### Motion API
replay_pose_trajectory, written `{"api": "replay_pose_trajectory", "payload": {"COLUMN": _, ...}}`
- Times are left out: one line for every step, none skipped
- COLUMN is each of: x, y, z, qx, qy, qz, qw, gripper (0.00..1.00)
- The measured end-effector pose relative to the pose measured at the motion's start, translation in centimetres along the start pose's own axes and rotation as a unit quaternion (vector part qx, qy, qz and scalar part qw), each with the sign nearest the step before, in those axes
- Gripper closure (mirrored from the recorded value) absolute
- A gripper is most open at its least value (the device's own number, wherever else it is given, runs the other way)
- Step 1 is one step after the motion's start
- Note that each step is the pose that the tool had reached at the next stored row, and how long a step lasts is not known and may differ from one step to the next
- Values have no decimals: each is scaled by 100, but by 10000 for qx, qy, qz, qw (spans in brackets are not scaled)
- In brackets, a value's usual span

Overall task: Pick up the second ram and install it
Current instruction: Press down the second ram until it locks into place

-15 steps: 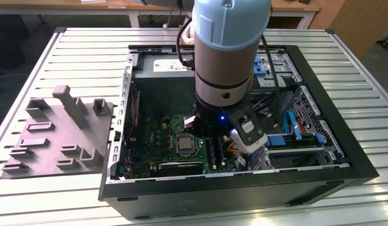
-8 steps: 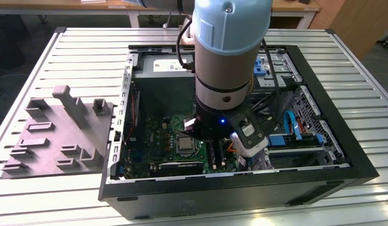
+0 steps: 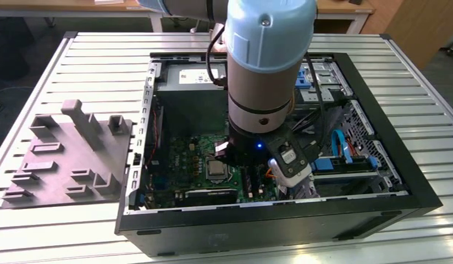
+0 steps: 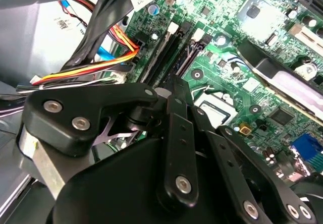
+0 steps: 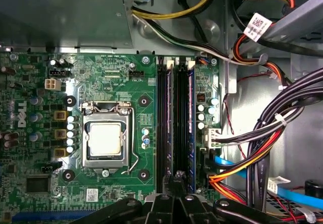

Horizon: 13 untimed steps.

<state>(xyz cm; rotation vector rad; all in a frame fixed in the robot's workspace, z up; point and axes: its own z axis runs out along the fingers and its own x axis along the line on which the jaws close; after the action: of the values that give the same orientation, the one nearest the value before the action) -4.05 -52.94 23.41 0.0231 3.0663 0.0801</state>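
Above motherboard (image 5: 101, 82), gripper (image 5: 176, 181).

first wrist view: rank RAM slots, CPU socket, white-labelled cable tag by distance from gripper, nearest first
1. RAM slots: run straight up from the gripper.
2. CPU socket: off to one side on the green motherboard.
3. White-labelled cable tag: far corner, among the cables.

Open black PC case (image 3: 402, 181) on slatted metal bench (image 3: 87, 60) — green motherboard (image 5: 45, 118) inside, CPU socket (image 5: 105, 139) central, black socket strips (image 5: 162, 123) beside it. Cable bundle (image 5: 272, 133) nearby. Gray holder block (image 3: 65, 159) at exterior view's left.
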Motion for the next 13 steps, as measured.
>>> {"api": "replay_pose_trajectory", "payload": {"x": 0, "y": 0, "z": 0, "qx": 1, "qy": 0, "qz": 0, "qw": 10000, "gripper": 90}}
{"api": "replay_pose_trajectory", "payload": {"x": 0, "y": 0, "z": 1, "qx": 1, "qy": 0, "qz": 0, "qw": 10000, "gripper": 90}}
{"api": "replay_pose_trajectory", "payload": {"x": 1, "y": 0, "z": 12, "qx": -1, "qy": 0, "qz": 0, "qw": 10000, "gripper": 90}}
{"api": "replay_pose_trajectory", "payload": {"x": 2, "y": -1, "z": 28, "qx": -1, "qy": 0, "qz": 0, "qw": 10000, "gripper": 90}}
{"api": "replay_pose_trajectory", "payload": {"x": 3, "y": -2, "z": 46, "qx": -2, "qy": 0, "qz": 0, "qw": 10000, "gripper": 90}}
{"api": "replay_pose_trajectory", "payload": {"x": 4, "y": -3, "z": 58, "qx": -1, "qy": 0, "qz": 0, "qw": 10000, "gripper": 90}}
{"api": "replay_pose_trajectory", "payload": {"x": 5, "y": -3, "z": 67, "qx": 0, "qy": 0, "qz": 0, "qw": 10000, "gripper": 90}}
{"api": "replay_pose_trajectory", "payload": {"x": 5, "y": -4, "z": 69, "qx": 0, "qy": 0, "qz": 0, "qw": 10000, "gripper": 90}}
{"api": "replay_pose_trajectory", "payload": {"x": 5, "y": -4, "z": 69, "qx": 0, "qy": 0, "qz": 0, "qw": 10000, "gripper": 90}}
{"api": "replay_pose_trajectory", "payload": {"x": 5, "y": -4, "z": 70, "qx": 1, "qy": 0, "qz": 0, "qw": 10000, "gripper": 90}}
{"api": "replay_pose_trajectory", "payload": {"x": 6, "y": -4, "z": 79, "qx": -2, "qy": 0, "qz": 0, "qw": 10000, "gripper": 90}}
{"api": "replay_pose_trajectory", "payload": {"x": 6, "y": -4, "z": 87, "qx": -1, "qy": 0, "qz": 0, "qw": 10000, "gripper": 90}}
{"api": "replay_pose_trajectory", "payload": {"x": 7, "y": -5, "z": 93, "qx": -1, "qy": 0, "qz": 0, "qw": 10000, "gripper": 90}}
